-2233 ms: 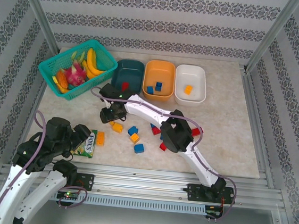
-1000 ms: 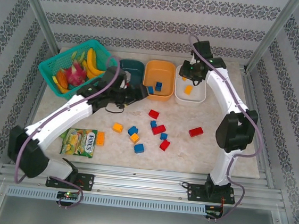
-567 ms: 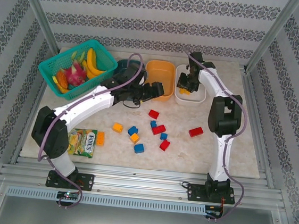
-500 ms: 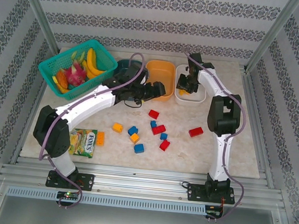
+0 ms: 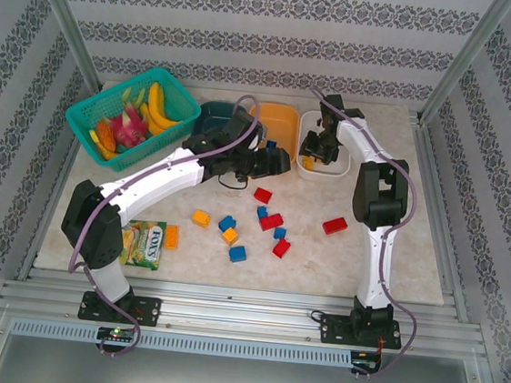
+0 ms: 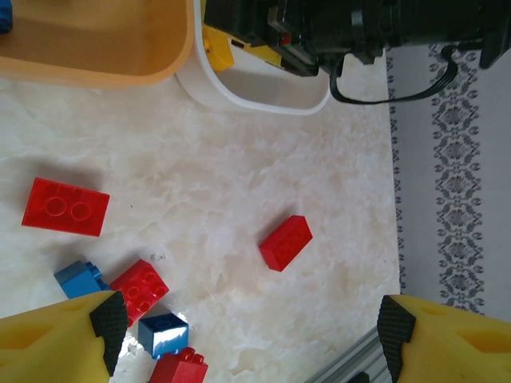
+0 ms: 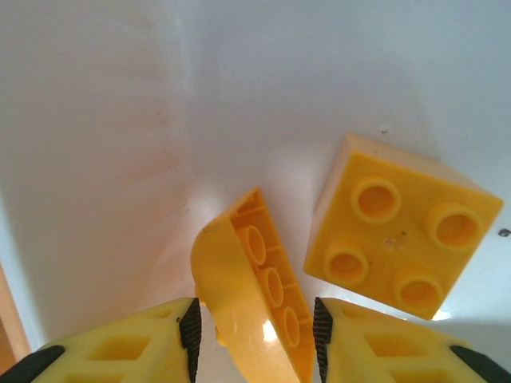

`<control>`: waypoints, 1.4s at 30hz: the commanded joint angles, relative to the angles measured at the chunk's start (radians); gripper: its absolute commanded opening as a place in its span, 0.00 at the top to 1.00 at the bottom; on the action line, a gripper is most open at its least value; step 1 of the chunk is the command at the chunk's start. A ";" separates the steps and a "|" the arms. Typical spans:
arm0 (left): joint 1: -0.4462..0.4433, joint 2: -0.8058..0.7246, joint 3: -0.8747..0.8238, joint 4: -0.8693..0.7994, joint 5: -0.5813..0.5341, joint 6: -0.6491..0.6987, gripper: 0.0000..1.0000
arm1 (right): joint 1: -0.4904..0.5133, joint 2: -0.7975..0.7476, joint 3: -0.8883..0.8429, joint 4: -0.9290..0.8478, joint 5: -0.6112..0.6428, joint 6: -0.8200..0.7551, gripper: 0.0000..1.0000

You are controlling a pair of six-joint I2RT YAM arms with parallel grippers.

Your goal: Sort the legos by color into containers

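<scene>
Right pincer (image 7: 255, 343) low inside white bin (image 7: 263, 72), slightly parted, loose around curved yellow brick (image 7: 251, 287); square yellow brick (image 7: 399, 239) lies just beside it; left pincer (image 6: 247, 323) spread wide, empty, above red bricks (image 6: 285, 242) on counter (image 6: 239, 159).

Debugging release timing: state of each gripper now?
Left gripper: open, holding nothing.
Right gripper: jaws either side of a yellow lego in the white bin; gripped or released cannot be told.

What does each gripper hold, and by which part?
Left gripper: nothing, open. Right gripper: a yellow brick sits between its jaws, long sides toward them; whether gripped cannot be told.
</scene>
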 commanded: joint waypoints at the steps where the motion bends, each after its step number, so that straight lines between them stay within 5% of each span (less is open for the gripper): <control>1: -0.027 0.013 0.024 -0.045 -0.019 0.056 0.16 | 0.003 -0.121 0.016 -0.019 0.000 0.006 0.55; 9: -0.045 0.005 0.025 -0.151 -0.072 0.056 0.17 | 0.034 -0.420 -0.165 0.015 0.029 0.057 0.55; 25: -0.045 0.324 0.237 -0.429 -0.252 0.133 0.14 | 0.183 -1.265 -1.067 0.232 -0.223 0.205 0.28; 35: -0.043 0.430 0.286 -0.385 -0.225 -0.425 0.14 | 0.182 -1.415 -1.176 0.160 -0.244 0.202 0.29; 42: -0.042 0.466 0.318 -0.341 -0.278 -0.637 0.15 | 0.172 -1.434 -1.201 0.185 -0.298 0.185 0.27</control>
